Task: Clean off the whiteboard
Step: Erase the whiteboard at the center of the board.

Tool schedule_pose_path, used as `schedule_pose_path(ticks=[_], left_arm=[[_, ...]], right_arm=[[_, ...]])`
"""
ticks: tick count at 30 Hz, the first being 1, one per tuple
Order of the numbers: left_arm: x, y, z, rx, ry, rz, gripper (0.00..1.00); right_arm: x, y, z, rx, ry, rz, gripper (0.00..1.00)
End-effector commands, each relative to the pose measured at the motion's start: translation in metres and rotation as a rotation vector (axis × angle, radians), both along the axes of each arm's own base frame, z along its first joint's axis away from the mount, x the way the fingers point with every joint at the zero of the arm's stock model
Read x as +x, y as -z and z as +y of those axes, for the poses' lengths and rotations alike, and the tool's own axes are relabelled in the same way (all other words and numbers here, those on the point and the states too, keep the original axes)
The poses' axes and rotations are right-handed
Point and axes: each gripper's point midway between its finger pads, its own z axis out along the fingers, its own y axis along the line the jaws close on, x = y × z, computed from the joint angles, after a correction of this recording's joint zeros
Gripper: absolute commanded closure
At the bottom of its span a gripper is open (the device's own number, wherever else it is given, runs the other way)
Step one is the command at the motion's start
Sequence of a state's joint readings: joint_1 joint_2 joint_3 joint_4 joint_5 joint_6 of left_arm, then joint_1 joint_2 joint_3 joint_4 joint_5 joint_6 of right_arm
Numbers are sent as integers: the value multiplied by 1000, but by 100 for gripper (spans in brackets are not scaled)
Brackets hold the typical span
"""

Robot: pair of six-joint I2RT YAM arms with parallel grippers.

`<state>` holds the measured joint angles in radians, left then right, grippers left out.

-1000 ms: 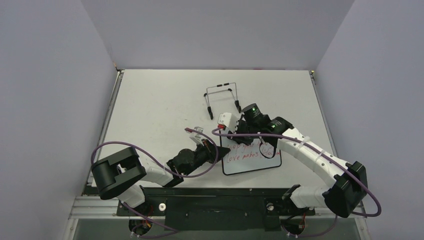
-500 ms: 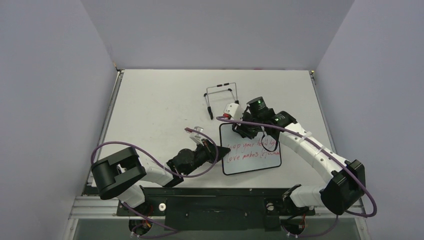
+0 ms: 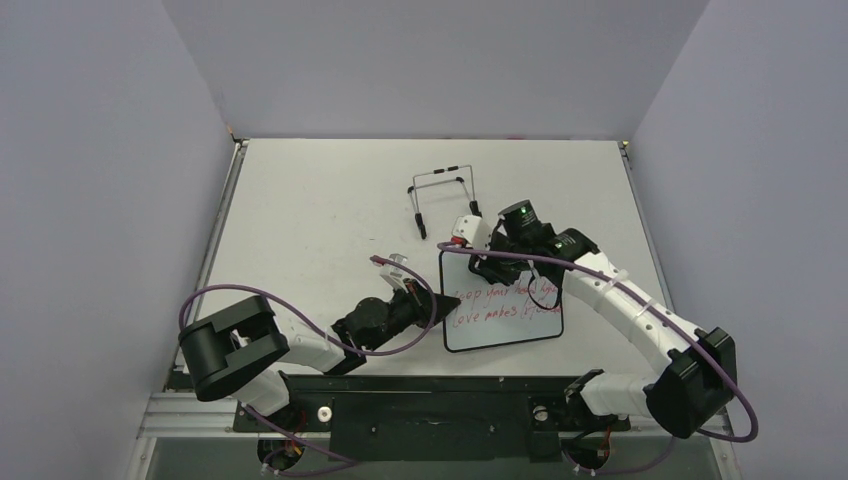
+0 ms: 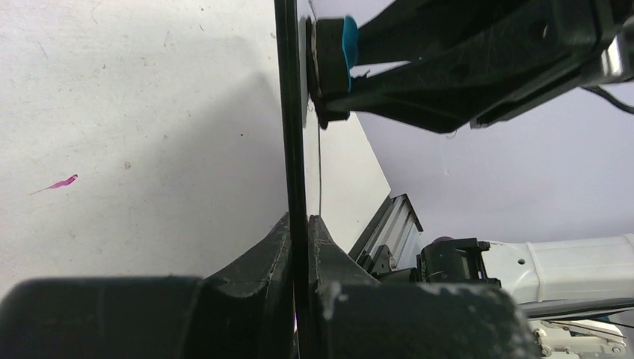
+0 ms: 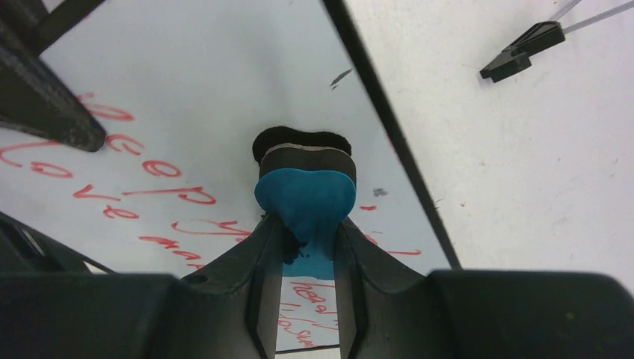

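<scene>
Right claw (image 3: 486,262) has shifted since a second ago: off the board's upper-left area, back toward its far edge. Two red lines (image 3: 497,304) still show, partly covered by the arm. Left arm unchanged.

Whiteboard (image 3: 505,325) is held above the surface (image 3: 320,215), near centre. Left claw (image 3: 438,305) pinches its left frame edge, fingers pressed on either face.

Right claw pinches the blue eraser (image 5: 305,196), dark felt down on the board. Black frame runs just right of the eraser; bare white above-left of it, writing below-left.

Wire stand (image 3: 443,190) sits beyond the far edge, apart from the board. Open surface to the left and far side.
</scene>
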<state>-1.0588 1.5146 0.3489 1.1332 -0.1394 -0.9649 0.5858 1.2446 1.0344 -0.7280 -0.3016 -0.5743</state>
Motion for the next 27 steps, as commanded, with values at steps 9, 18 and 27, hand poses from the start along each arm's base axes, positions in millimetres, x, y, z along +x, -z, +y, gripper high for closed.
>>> schedule_pose_path(ticks=[9, 18, 27], left_arm=[[-12, -59, -7, -149, 66, -135, 100], [-14, -58, -9, -155, 78, -134, 100], [-13, -59, -9, -158, 75, -136, 100]], right_arm=[[-32, 3, 20, -17, -202, 14, 100], [29, -31, -2, 39, 66, -109, 100], [-2, -18, 32, -21, -131, -56, 100]])
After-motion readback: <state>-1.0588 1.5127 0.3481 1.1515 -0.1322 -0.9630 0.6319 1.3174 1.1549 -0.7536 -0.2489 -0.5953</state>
